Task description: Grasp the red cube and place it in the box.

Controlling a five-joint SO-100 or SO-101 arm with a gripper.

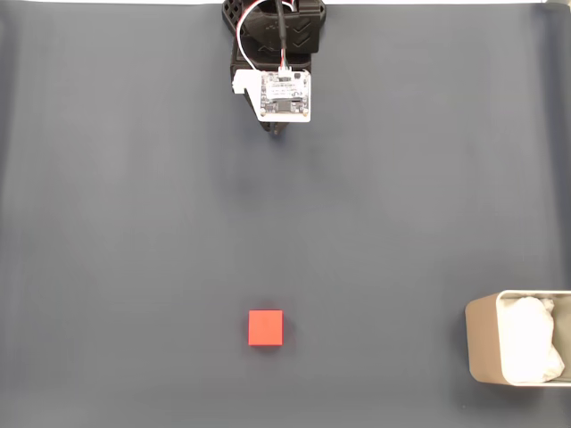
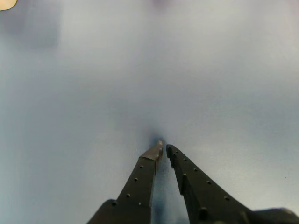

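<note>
In the fixed view the small red cube (image 1: 265, 327) lies on the dark grey mat near the bottom, a little left of centre. The beige-grey box (image 1: 477, 343) sits at the bottom right, cut off by the frame edge, with white padding (image 1: 531, 339) inside. The arm stands at the top centre, and its gripper (image 1: 279, 132) is far above the cube in the picture, mostly hidden under the wrist's white board. The wrist view shows the gripper (image 2: 164, 147) with its two black fingers meeting at the tips, shut and holding nothing, close over bare mat.
The dark grey mat (image 1: 134, 223) covers the whole table in the fixed view, with a bright strip (image 1: 401, 3) along the top edge. A small beige corner (image 2: 6, 3) shows at the top left of the wrist view.
</note>
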